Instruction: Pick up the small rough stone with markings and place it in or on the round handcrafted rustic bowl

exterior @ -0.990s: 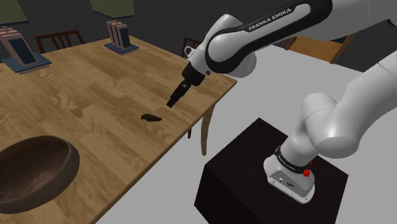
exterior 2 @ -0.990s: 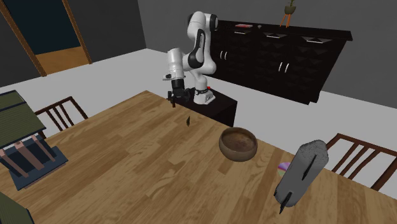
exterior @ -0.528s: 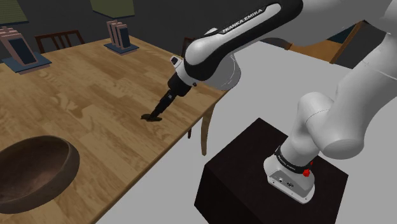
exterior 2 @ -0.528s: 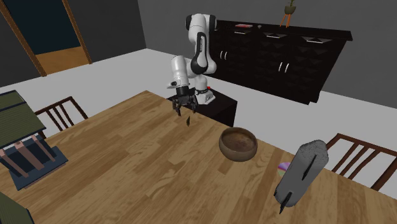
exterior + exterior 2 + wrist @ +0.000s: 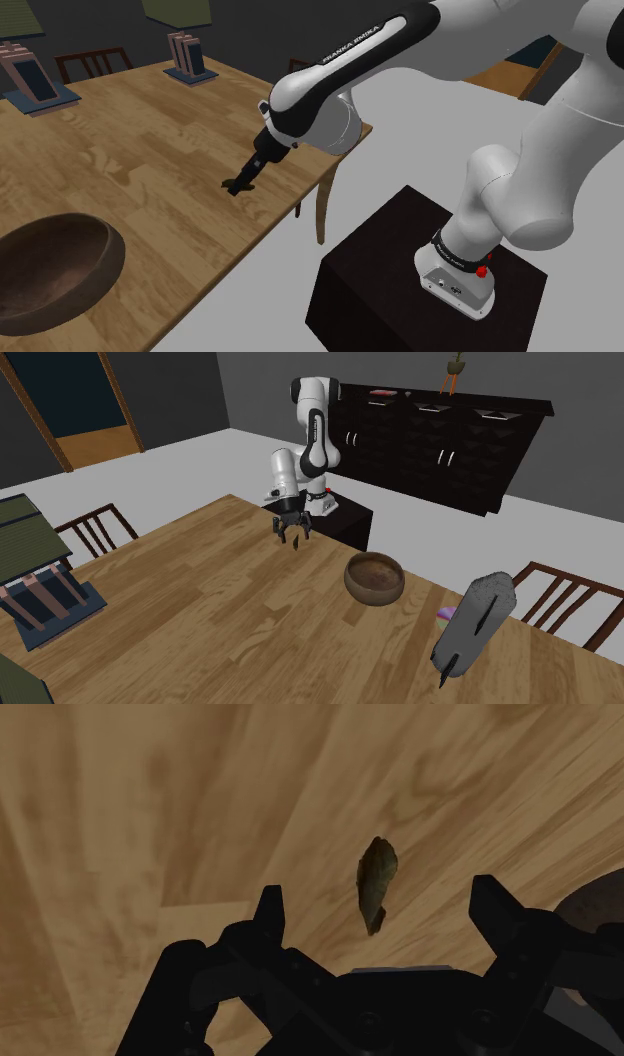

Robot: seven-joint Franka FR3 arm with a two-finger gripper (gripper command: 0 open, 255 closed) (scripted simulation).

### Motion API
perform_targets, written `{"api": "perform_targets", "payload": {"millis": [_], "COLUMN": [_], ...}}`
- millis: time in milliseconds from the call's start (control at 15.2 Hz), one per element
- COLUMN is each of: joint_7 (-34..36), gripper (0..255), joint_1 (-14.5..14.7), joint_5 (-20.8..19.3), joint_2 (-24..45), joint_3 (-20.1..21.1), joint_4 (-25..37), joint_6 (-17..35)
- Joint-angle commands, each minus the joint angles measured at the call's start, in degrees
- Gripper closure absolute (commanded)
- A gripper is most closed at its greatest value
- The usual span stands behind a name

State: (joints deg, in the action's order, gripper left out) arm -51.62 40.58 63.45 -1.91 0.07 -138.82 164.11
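Gripper [image 5: 292, 536] has descended over the stone [image 5: 377, 879]; jaws open, stone between them, untouched. Grasp step: lower slightly, then close.

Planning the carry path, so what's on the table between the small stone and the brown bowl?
Nothing: in the second exterior view, only bare wooden table lies between the stone and the bowl.

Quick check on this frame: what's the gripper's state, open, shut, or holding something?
Gripper: open, holding nothing; the stone sits between its fingers, which do not touch it.
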Motion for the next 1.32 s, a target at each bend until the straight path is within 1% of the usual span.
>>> {"api": "perform_targets", "payload": {"millis": [0,264,330,924,1254], "joint_7": [-0.2,-0.2,-0.2,-0.3,7.1], "gripper": [0,0,255,255,255], "joint_1": [0.0,0.0,0.0,0.0,-0.9], "joint_5": [0.2,0.2,0.2,0.2,-7.4], "joint_2": [0.2,0.2,0.2,0.2,-3.0], "joint_3": [0.0,0.0,0.0,0.0,0.0], "joint_4": [0.1,0.1,0.1,0.1,-0.2], "joint_6": [0.0,0.0,0.0,0.0,-1.9]}}
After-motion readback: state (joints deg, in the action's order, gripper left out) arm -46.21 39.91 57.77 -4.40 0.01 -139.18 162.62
